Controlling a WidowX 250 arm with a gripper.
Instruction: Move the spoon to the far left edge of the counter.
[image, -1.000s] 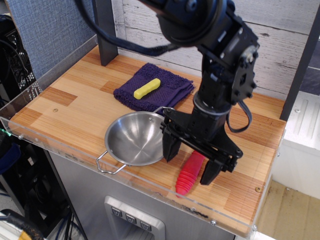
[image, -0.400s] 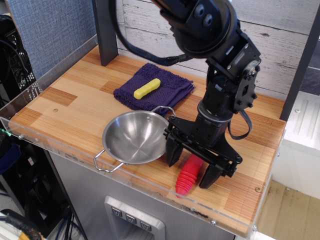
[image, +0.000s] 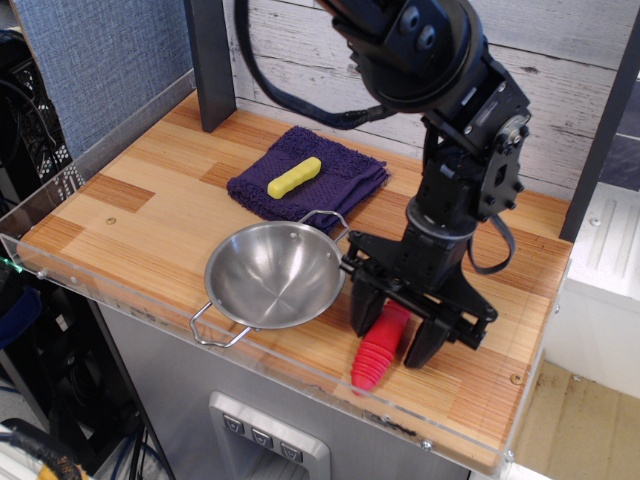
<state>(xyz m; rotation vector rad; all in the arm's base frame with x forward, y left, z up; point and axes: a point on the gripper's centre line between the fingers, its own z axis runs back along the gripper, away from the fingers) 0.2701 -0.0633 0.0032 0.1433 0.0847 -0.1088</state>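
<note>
Gripper (image: 392, 336) spread, fingers straddling the spoon (image: 379, 351) handle, not yet pinched. Spoon lies near the counter (image: 150, 235) right front; whole carry leftward remains.

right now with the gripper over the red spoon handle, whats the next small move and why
Probably close the gripper on the spoon. Its two fingers already stand either side of the ribbed red handle, still apart, and the spoon lies flat near the counter front edge, right of the steel bowl.

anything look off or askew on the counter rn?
Nothing stands out. Steel bowl upright, yellow bar lying on the purple cloth, gripper open astride the spoon near the front edge. No spills or damage.
</note>
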